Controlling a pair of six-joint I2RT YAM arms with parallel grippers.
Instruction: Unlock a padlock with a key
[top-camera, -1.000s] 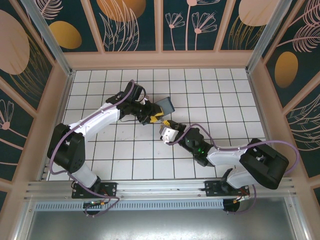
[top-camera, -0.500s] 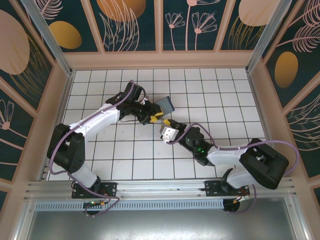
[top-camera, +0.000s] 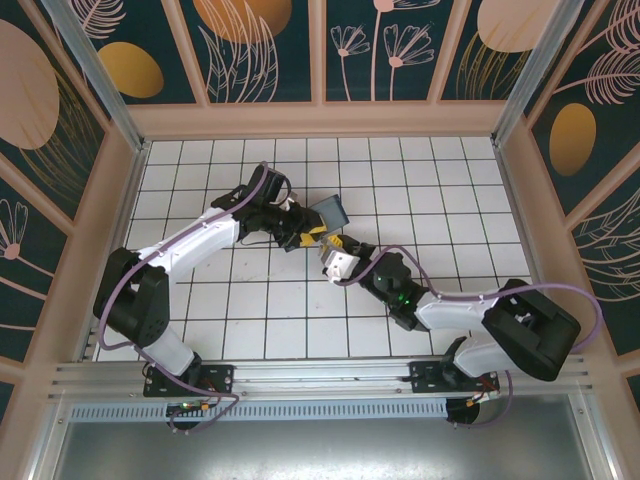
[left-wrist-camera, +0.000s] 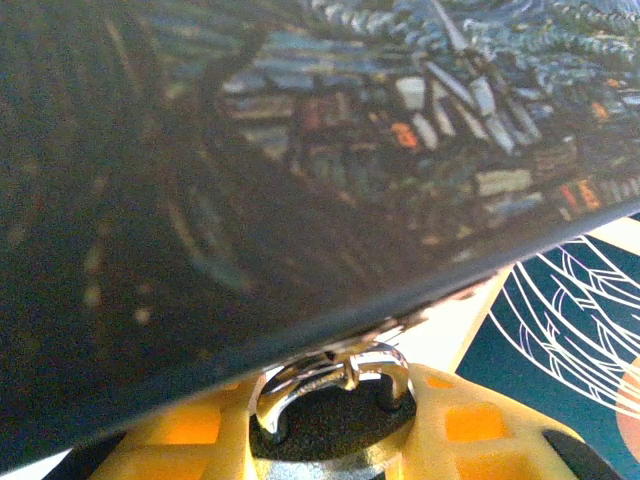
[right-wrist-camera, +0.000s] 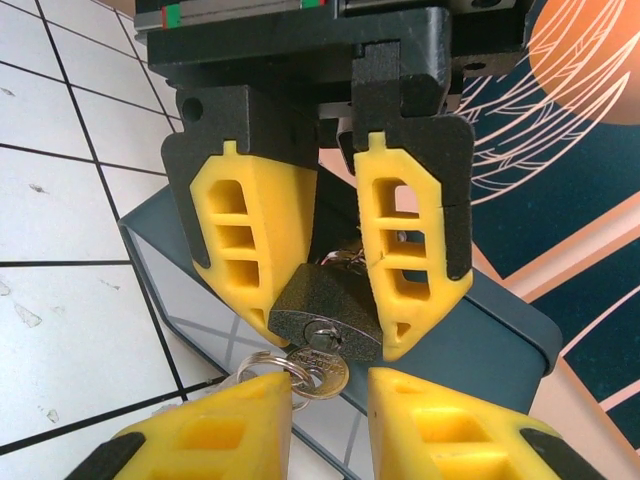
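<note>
While pinched in left gripper (right-wrist-camera: 337, 335), dark padlock (right-wrist-camera: 322, 300) with key (right-wrist-camera: 322, 376) inserted; right gripper (right-wrist-camera: 330, 402) narrow just beside key, hold on it impossible to tell.

No lettering, number or brand mark can be read anywhere. The padlock (right-wrist-camera: 322, 305) shows a plain dark, pebbled face around its keyhole. The round head of the key (right-wrist-camera: 326, 377) is too blurred to tell whether anything is stamped on it. The painted box (left-wrist-camera: 250, 150) carries brushwork alone (swirls and small blocks of colour, none forming letters).
</note>
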